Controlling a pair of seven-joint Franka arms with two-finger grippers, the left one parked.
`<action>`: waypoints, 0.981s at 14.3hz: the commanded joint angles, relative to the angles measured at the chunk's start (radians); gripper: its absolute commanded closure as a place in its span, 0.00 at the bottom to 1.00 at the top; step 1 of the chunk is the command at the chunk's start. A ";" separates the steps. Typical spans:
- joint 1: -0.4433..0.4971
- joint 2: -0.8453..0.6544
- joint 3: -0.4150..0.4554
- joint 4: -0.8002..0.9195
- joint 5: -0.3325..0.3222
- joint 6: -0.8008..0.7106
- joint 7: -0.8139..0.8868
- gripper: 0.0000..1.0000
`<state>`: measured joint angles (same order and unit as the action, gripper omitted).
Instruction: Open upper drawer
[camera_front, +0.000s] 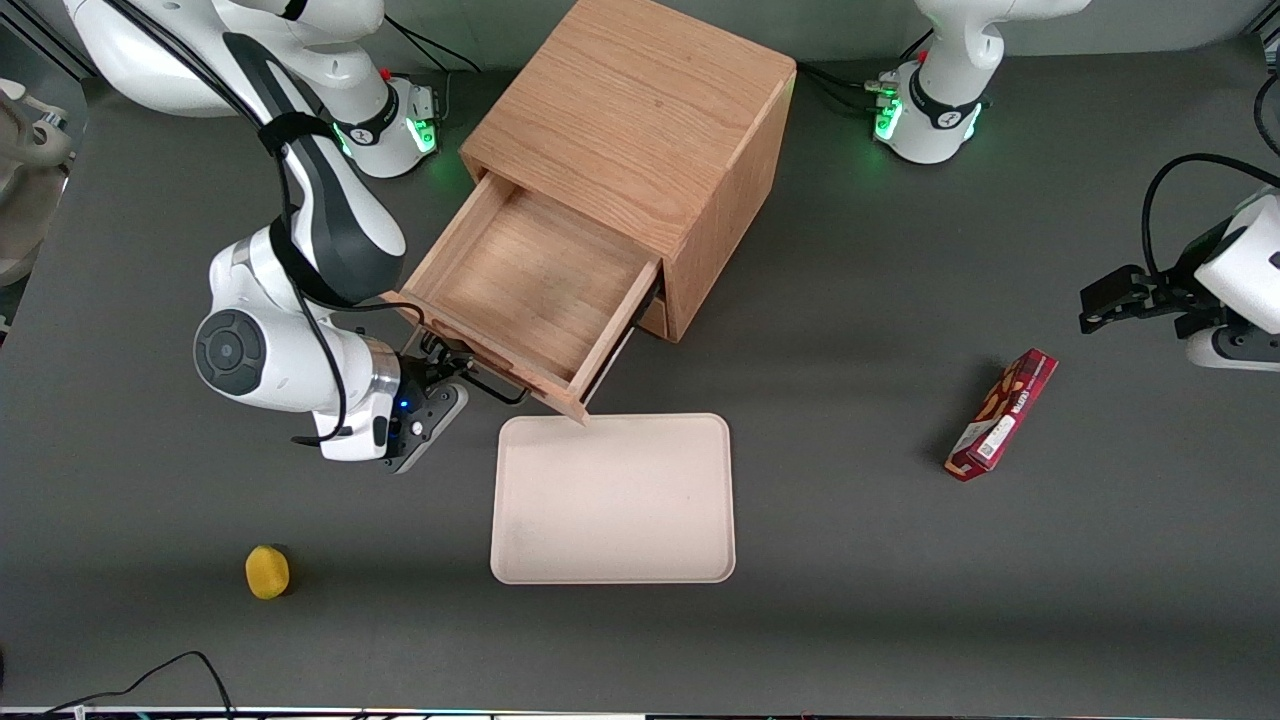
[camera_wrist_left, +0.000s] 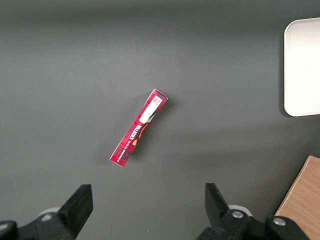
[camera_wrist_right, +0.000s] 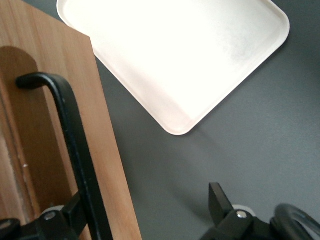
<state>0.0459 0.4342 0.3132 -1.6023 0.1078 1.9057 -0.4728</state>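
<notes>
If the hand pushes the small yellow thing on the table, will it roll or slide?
The yellow thing looks rounded and squat, so it would probably roll or wobble rather than slide straight. It seems small and likely light, so a gentle push may send it off. The hand is at the upper drawer handle, apart from it.

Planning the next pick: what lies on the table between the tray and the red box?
Nothing: in the front view, bare grey table separates the tray from the red box. The pincer sits at the upper drawer handle.

Lower drawer (camera_front: 655, 315) mostly hidden under upper drawer (camera_front: 530, 290)
</notes>
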 joint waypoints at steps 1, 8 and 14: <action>0.009 0.026 -0.008 0.074 -0.040 -0.062 -0.024 0.00; 0.014 0.021 -0.008 0.149 -0.040 -0.147 -0.007 0.00; 0.015 -0.107 -0.003 0.301 -0.036 -0.341 0.239 0.00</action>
<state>0.0507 0.3961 0.3132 -1.3352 0.0817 1.6247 -0.3504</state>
